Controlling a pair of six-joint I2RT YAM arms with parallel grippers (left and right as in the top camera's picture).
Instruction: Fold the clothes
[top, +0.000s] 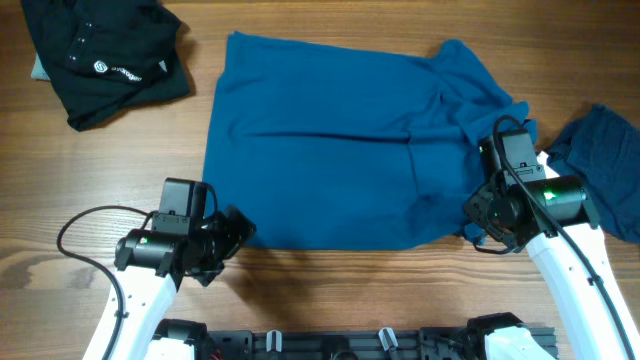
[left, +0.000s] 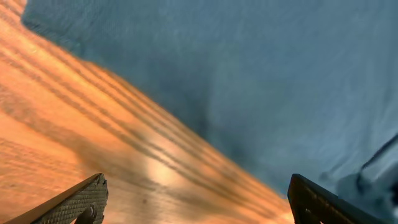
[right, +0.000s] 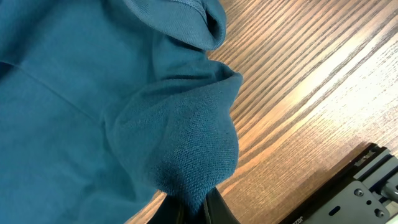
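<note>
Shirt pinned at one edge, ready for folding
My right hand (top: 478, 228) pinches the shirt (top: 320, 140), spread flat mid-surface (top: 350, 290); my left hand (top: 236, 230) gapes beside its near-left corner. Soft, limp cloth: it will likely sag and slide, so I'd grip hems and corners.

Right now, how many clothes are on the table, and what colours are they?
1 mid-blue T-shirt, spread out in the middle
1 darker blue garment, at the right edge
1 black garment with a white logo, folded at the top left
Total: 3 clothes
</note>
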